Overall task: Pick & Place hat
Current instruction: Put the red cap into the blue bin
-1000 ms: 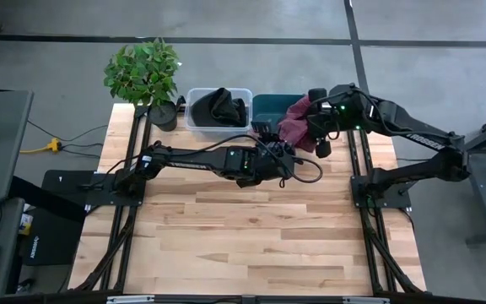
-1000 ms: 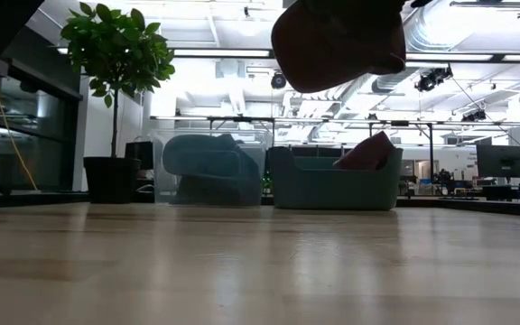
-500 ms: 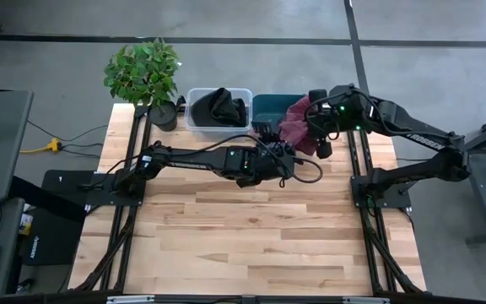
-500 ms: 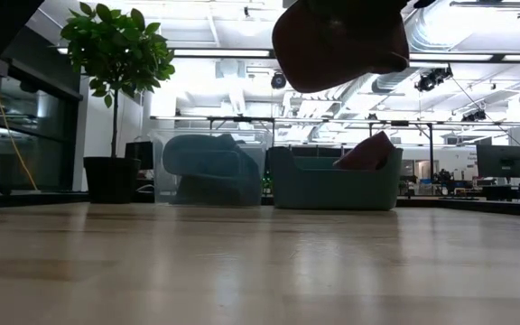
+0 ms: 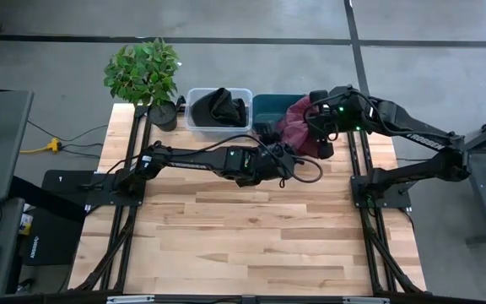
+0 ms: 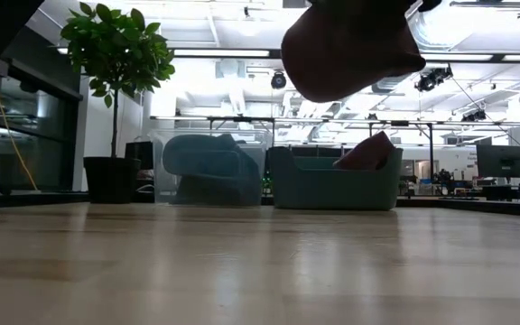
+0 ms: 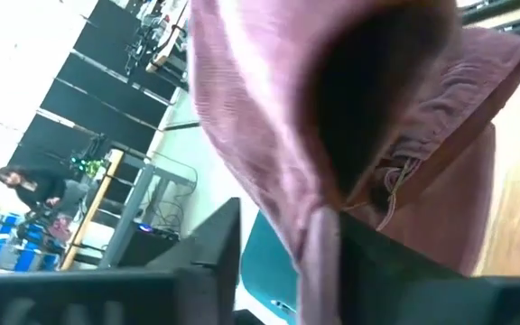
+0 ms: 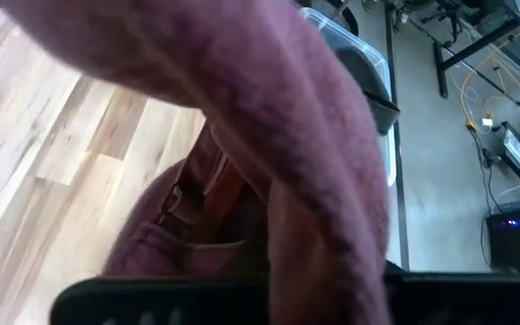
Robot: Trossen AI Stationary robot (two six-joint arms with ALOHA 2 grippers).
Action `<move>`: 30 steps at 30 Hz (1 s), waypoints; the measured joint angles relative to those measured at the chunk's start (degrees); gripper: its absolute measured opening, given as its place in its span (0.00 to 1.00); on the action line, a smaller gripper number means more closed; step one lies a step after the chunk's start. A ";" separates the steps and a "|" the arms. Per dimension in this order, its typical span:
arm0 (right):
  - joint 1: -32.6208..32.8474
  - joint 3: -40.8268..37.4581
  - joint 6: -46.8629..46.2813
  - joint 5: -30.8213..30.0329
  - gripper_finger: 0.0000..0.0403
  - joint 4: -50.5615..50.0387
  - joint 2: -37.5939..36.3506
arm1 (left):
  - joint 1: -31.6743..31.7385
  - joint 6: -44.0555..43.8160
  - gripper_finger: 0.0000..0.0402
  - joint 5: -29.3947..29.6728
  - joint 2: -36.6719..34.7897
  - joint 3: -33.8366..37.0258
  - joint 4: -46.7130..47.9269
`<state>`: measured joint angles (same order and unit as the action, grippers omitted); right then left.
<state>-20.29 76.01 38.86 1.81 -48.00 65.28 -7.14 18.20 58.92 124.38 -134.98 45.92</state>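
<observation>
Since a second ago your right end effector (image 5: 317,133), pinching the soft, light hat (image 5: 296,127), has drifted slightly; left end effector (image 5: 270,135) is letting go of its limp brim.

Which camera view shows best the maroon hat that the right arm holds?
The high view: it shows the maroon hat between the left gripper and right gripper, beside the teal bin. The low view shows only its underside, hanging above the table. Both wrist views show close fabric and some surroundings.
</observation>
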 joint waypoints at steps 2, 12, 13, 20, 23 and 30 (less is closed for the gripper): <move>-0.07 0.00 0.02 -0.09 0.00 -0.21 0.00 | 0.00 -1.29 0.38 0.18 0.00 0.00 0.04; -4.04 -0.04 0.42 -2.81 0.00 -1.19 -0.02 | 0.00 -1.95 0.69 -2.47 0.00 0.00 0.91; -4.56 -0.04 0.80 -3.08 0.00 -1.37 -0.02 | 0.00 -2.02 0.70 -2.48 0.00 0.00 0.98; -7.12 -0.04 5.18 -5.07 0.00 -2.09 -0.02 | 0.68 -11.79 0.71 -5.14 -0.03 0.00 10.95; -7.61 -0.04 7.45 -7.13 0.00 -1.37 -0.02 | 1.64 -21.95 0.71 -7.55 -0.02 0.00 19.96; -8.81 -0.04 11.64 -9.65 0.00 2.30 -0.02 | 4.57 -42.76 0.71 -18.75 -0.02 0.00 34.57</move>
<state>-29.11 75.96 50.49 -7.84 -45.70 65.25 -2.57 -24.56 40.17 124.36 -134.98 80.50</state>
